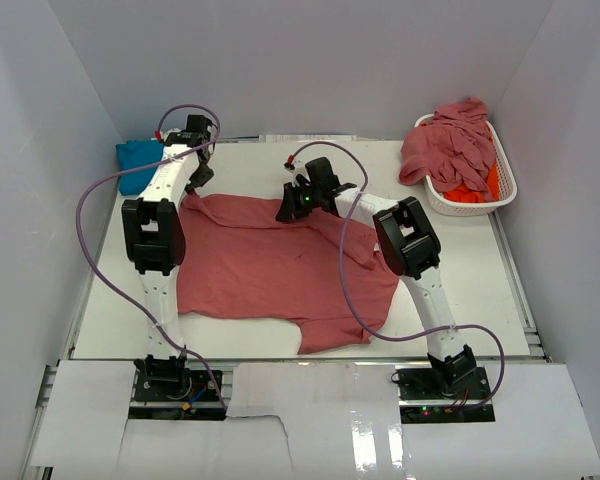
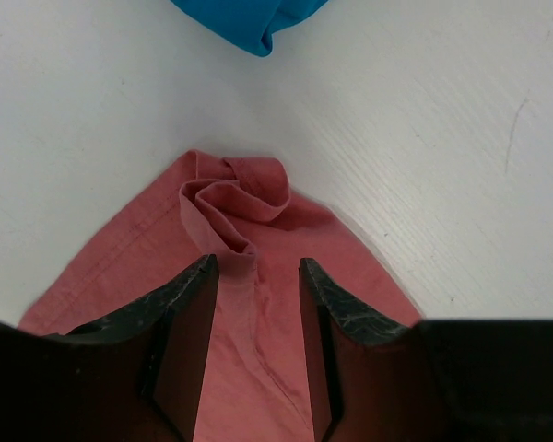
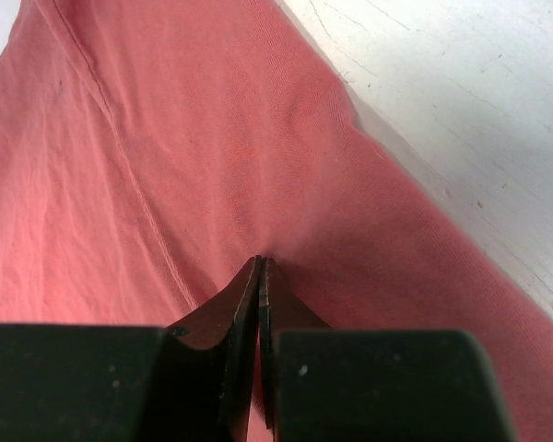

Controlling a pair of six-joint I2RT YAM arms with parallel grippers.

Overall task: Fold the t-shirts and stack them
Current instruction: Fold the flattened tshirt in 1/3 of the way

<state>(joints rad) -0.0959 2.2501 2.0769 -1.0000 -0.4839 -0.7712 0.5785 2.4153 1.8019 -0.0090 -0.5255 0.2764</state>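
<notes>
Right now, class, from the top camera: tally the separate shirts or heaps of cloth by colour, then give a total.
Rose-red: 2, the spread shirt and the heap on the basket
Turquoise: 1, the turquoise bundle
Orange: 1, the orange cloth in the basket
Total: 4

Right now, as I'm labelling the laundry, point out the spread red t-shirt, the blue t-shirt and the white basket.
red t-shirt (image 1: 270, 270), top external view, middle of its body.
blue t-shirt (image 1: 136, 166), top external view, its bunched middle.
white basket (image 1: 462, 208), top external view, near slatted wall.
</notes>
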